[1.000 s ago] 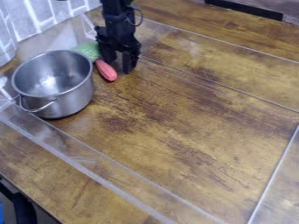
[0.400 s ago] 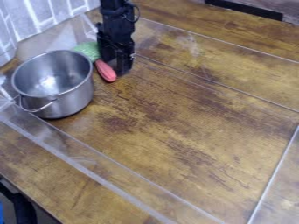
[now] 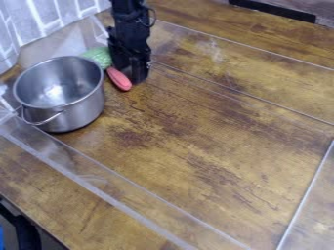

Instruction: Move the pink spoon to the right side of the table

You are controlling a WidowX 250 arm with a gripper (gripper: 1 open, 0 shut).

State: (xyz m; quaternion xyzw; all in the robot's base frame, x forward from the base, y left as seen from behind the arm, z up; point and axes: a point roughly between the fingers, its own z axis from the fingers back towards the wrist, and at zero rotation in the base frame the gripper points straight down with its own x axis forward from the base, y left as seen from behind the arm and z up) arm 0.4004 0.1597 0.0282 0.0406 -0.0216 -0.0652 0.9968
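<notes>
My pincer (image 3: pixel 129 66) low by the pink spoon (image 3: pixel 120 79)
Camera view: the spoon lies on the surface (image 3: pixel 216 117) between the pot (image 3: pixel 59 93) and me, near the green object (image 3: pixel 98 57). I'm presumably down here to grip it for the trip right; whether my fingers are parted or hold it, I cannot tell.

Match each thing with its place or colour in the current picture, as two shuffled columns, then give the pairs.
Things:
1. Steel pot
2. Pink spoon
3. Green object
4. Table

Places or colours:
A. Brown, beneath the other things
B. Close to the robot's fingers, reddish-pink
C. Silver, nearest the lower left of the four
D. Pale green, behind the pot

Pairs: 1-C, 2-B, 3-D, 4-A
</notes>
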